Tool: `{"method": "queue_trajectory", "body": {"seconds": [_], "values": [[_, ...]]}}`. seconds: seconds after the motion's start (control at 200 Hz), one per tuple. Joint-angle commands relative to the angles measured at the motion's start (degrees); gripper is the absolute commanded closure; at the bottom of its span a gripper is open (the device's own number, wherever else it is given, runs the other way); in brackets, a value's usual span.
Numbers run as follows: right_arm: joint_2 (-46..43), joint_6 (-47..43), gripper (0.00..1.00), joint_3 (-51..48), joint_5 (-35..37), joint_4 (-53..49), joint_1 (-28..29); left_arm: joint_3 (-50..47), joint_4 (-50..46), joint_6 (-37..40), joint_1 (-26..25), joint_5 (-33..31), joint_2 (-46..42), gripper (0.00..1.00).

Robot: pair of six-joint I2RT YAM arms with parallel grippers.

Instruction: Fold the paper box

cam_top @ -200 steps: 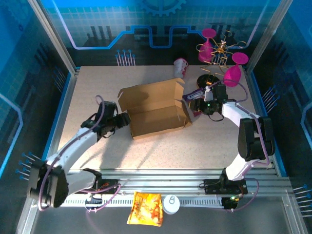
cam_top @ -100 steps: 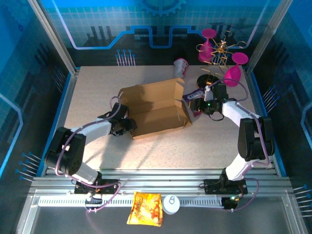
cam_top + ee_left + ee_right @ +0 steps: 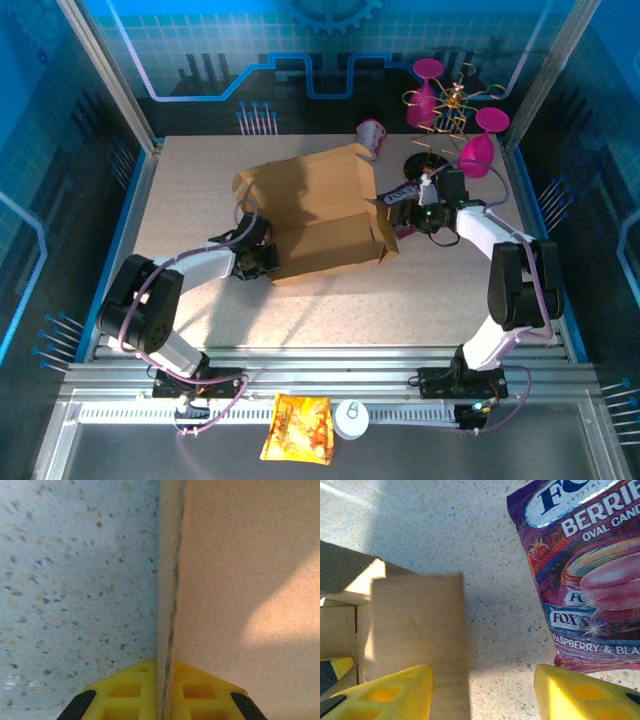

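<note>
The paper box (image 3: 320, 215) is brown cardboard lying open in the middle of the table, with its lid flap raised at the back. My left gripper (image 3: 262, 258) is at the box's near-left corner, shut on the left wall. In the left wrist view the yellow fingers (image 3: 125, 695) pinch the upright cardboard edge (image 3: 167, 605) between them. My right gripper (image 3: 405, 215) stands open just right of the box. In the right wrist view a box flap (image 3: 415, 625) lies by its left finger, and a purple candy packet (image 3: 590, 580) lies by its right finger.
The purple packet (image 3: 400, 192) lies a little way off the box's right end. A pink-and-white cup (image 3: 371, 135) lies behind the box. A wire stand with pink glasses (image 3: 455, 120) is at the back right. An orange-yellow snack bag (image 3: 298, 428) and a white disc (image 3: 351, 418) sit below the table's front rail.
My left gripper has moved in to the box's left wall and shut on it. The lid flap has risen and shifted a little. The right arm has not moved.
</note>
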Motion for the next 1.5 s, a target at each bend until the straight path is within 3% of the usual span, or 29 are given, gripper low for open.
{"method": "queue_trajectory", "body": {"seconds": [0.0, 0.15, 0.33, 0.415, 0.505, 0.695, 0.911, 0.991, 1.031, 1.066, 1.206, 1.381, 1.496], "values": [[-1.1, -2.1, 0.41, 1.3, -3.8, 0.7, -1.5, -1.8, 3.0, 3.4, 0.3, -0.3, -7.0, 1.00], [-3.6, -0.2, 0.34, 0.0, -13.6, 6.5, -4.7, -1.2, 1.6, 7.9, 1.4, 2.1, -12.5, 1.00], [-3.6, 7.1, 0.33, -1.7, -26.8, 15.1, -6.7, -1.6, 0.1, 8.1, 4.4, 4.5, -14.3, 1.00], [-4.8, 14.1, 0.32, -6.1, -31.3, 25.9, -7.1, -1.6, 0.2, 8.0, 5.0, 4.6, -14.3, 1.00], [-5.1, 23.5, 0.31, -10.5, -34.6, 38.6, -8.3, -1.4, 0.3, 8.3, 5.0, 4.5, -14.0, 1.00], [-3.1, 24.6, 0.29, -15.6, -37.3, 42.6, -11.8, -1.7, 0.9, 7.9, 5.9, 6.1, -14.3, 1.00], [7.8, 53.3, 0.34, -20.6, -44.0, 82.9, -10.7, 0.3, -0.2, 7.7, 6.8, 9.0, -12.8, 1.00], [13.1, 62.7, 0.19, -21.1, -44.3, 96.7, -9.3, 0.9, 0.1, 7.7, 7.0, 9.7, -12.2, 1.00], [14.3, 63.7, 0.07, -20.7, -44.4, 97.1, -8.5, 1.0, 0.0, 7.8, 7.0, 10.0, -11.9, 1.00], [14.3, 63.1, 0.05, -20.3, -44.3, 97.1, -7.7, 1.2, -0.1, 7.8, 7.0, 10.1, -11.7, 1.00], [13.2, 63.7, 0.09, -18.2, -42.6, 97.0, -5.8, 2.1, -1.2, 8.2, 7.2, 10.2, -10.9, 1.00], [12.6, 64.6, 0.31, -17.8, -43.9, 97.0, -4.4, 3.4, -1.8, 7.6, 8.0, 10.5, -9.5, 1.00], [12.3, 64.7, 0.36, -18.4, -44.2, 97.0, -3.9, 4.0, -1.7, 7.8, 8.1, 10.8, -8.8, 1.00]]}}
